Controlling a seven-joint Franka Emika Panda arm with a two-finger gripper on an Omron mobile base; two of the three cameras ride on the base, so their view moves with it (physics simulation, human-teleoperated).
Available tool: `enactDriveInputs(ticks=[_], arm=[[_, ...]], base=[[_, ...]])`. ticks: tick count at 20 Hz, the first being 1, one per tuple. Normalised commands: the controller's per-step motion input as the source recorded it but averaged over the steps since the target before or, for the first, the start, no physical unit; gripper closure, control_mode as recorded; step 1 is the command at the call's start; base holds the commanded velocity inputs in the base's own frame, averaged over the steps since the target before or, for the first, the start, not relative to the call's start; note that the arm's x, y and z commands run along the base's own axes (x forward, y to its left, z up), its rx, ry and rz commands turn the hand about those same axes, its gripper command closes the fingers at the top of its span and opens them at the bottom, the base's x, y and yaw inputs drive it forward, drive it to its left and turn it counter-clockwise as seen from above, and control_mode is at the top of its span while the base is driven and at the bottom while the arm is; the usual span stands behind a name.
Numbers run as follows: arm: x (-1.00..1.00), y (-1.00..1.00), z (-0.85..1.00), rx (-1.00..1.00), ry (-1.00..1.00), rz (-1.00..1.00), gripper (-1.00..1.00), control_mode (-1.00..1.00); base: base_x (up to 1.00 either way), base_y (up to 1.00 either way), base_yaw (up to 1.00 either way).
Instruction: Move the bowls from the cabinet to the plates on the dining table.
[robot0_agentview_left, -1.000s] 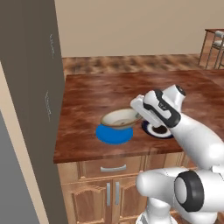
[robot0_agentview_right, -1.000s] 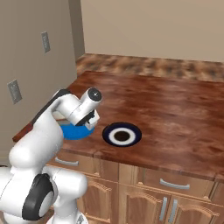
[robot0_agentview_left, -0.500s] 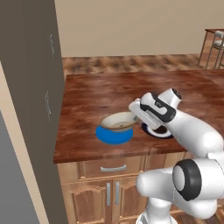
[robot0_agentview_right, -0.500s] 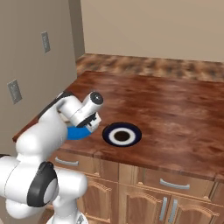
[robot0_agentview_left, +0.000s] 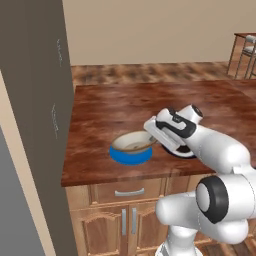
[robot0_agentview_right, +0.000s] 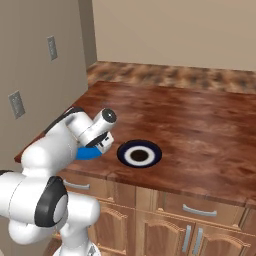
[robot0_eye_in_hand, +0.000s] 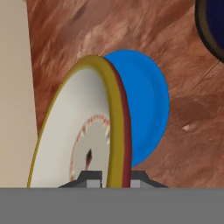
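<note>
While the reddish-brown bench (robot0_agentview_left: 150, 102) lay broad beneath everything, the black-ringed plate (robot0_agentview_right: 139, 153) sat at three o'clock of the blue plate (robot0_agentview_left: 131, 155), which lay under the cream bowl (robot0_agentview_left: 132, 142), its rim clamped in the claw (robot0_agentview_left: 154, 138).

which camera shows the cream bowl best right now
The left base view: the whole bowl sits over the blue plate, its rim pinched by the hand. The hand view shows it close but edge-on and cropped. In the right base view the arm hides it.
</note>
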Motion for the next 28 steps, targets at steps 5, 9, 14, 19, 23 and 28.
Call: enactDriveInputs(ticks=[5,9,14,19,23,28], arm=[[0.04,0.04,-0.21,0.00,0.00,0.02,1.00,-1.00],[0.13,0.00,-0.10,0.00,0.00,0.00,1.00,-1.00],[0.13,0.00,-0.07,0.00,0.00,0.00,1.00,-1.00],[0.11,0.00,-0.02,0.00,0.00,0.00,1.00,-1.00],[0.08,0.00,-0.14,0.00,0.00,0.00,1.00,-1.00],[0.07,0.02,-0.20,0.00,0.00,0.00,1.00,-1.00]], base=[[0.00,0.00,0.00],[0.00,0.00,0.00],[0.00,0.00,0.00],[0.00,0.00,0.00],[0.00,0.00,0.00],[0.00,0.00,0.00]])
